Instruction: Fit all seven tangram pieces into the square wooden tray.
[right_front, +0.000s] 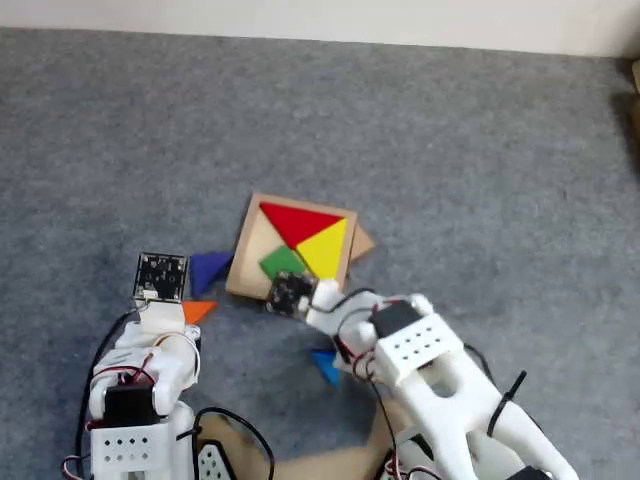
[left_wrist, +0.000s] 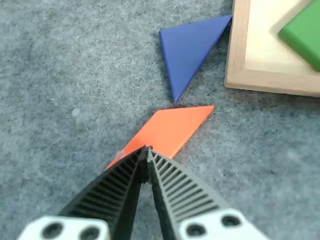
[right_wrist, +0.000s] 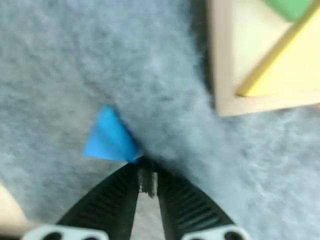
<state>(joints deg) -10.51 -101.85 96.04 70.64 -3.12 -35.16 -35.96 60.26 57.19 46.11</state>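
The square wooden tray (right_front: 243, 250) lies mid-table and holds a red triangle (right_front: 298, 220), a yellow triangle (right_front: 327, 247) and a green square (right_front: 282, 262). Left of it on the carpet lie a dark blue triangle (right_front: 210, 267) and an orange parallelogram (right_front: 198, 311). My left gripper (left_wrist: 146, 152) is shut, its tips at the near edge of the orange parallelogram (left_wrist: 170, 130), with the dark blue triangle (left_wrist: 192, 47) beyond. My right gripper (right_wrist: 145, 167) is shut beside a light blue triangle (right_wrist: 110, 137), a short way from the tray corner (right_wrist: 220, 75).
A tan piece (right_front: 362, 242) pokes out from behind the tray's right side. The light blue triangle (right_front: 325, 367) lies partly under the right arm (right_front: 420, 350). Tan cardboard (right_front: 300, 465) and cables sit between the arm bases. Grey carpet stretches open toward the far side.
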